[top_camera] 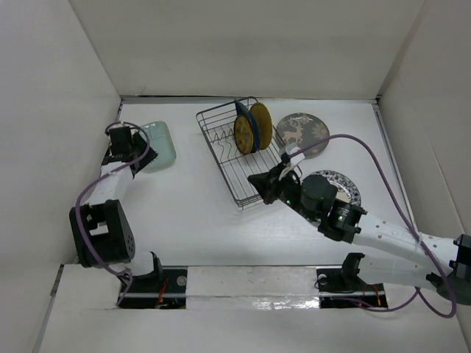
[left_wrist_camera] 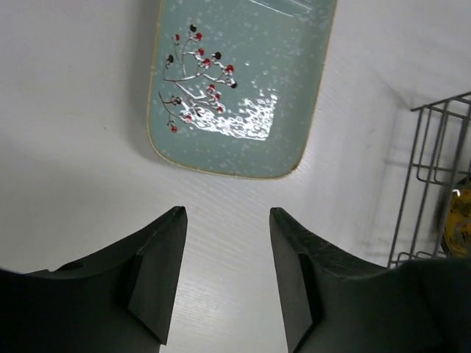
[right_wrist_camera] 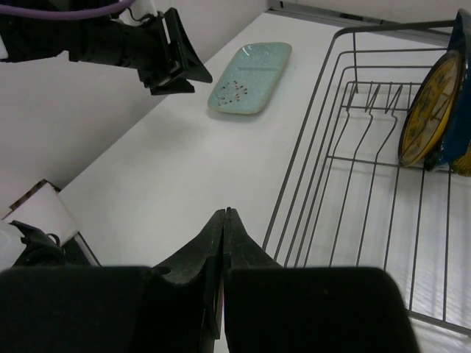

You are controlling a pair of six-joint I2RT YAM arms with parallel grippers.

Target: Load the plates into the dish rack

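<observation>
White tabletop (top_camera: 191, 206), seen from above, with four items resting directly on it. A dark wire dish rack (top_camera: 229, 160) stands near the centre, set at an angle to the edges, and a pale mint rectangular dish (top_camera: 163, 143) lies flat well to its left, towards the far left corner. A grey round deer plate (top_camera: 302, 132) lies flat just right of the rack; a blue-and-white patterned round plate (top_camera: 347, 187) lies nearer, only partly in view.
</observation>
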